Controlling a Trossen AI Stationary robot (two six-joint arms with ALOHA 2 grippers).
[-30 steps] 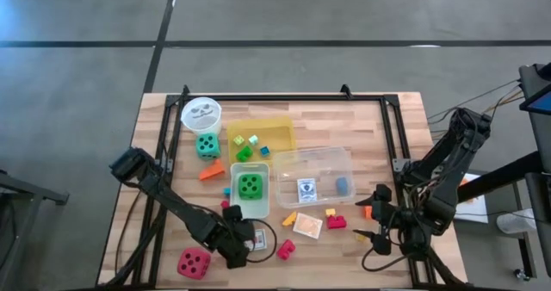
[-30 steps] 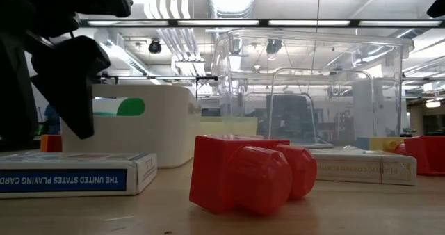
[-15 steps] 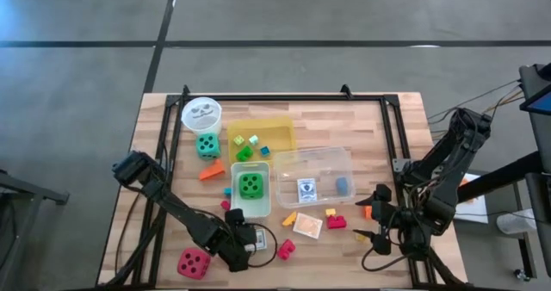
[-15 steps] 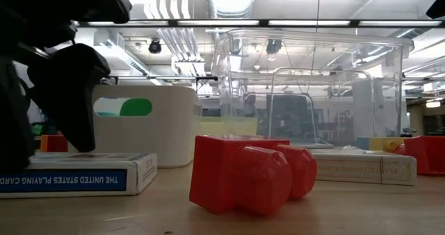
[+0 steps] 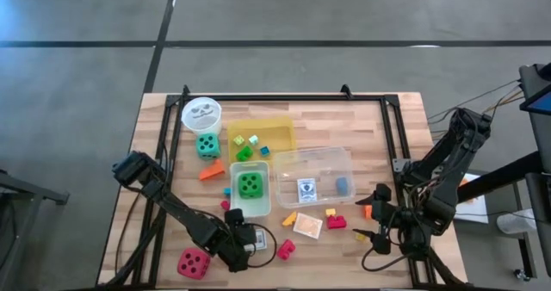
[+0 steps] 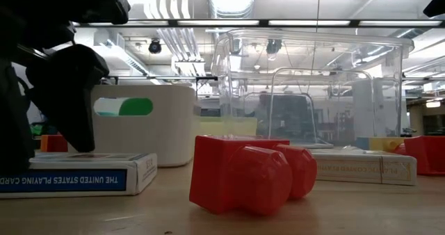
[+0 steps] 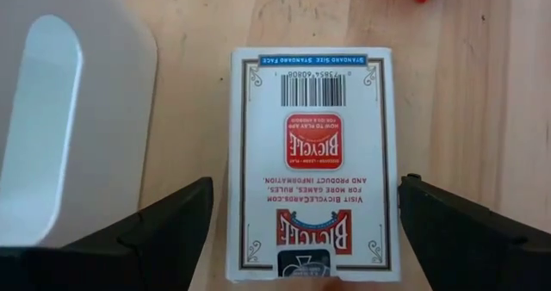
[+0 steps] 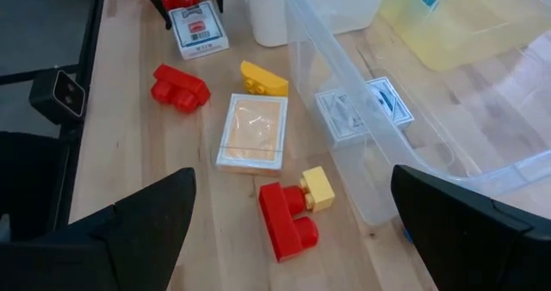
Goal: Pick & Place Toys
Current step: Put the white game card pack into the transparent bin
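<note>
My left gripper [image 7: 301,239] hangs wide open astride the card pack [image 7: 312,162]; next I lower and close.

Left gripper [image 5: 248,242] low, jaws wide; right gripper [image 5: 368,222] high, jaws wide too.

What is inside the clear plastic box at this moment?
Inside the clear plastic box lie a card pack and a small blue block; the rest of its floor looks bare. Anything beneath the pack is covered and cannot be seen.
</note>
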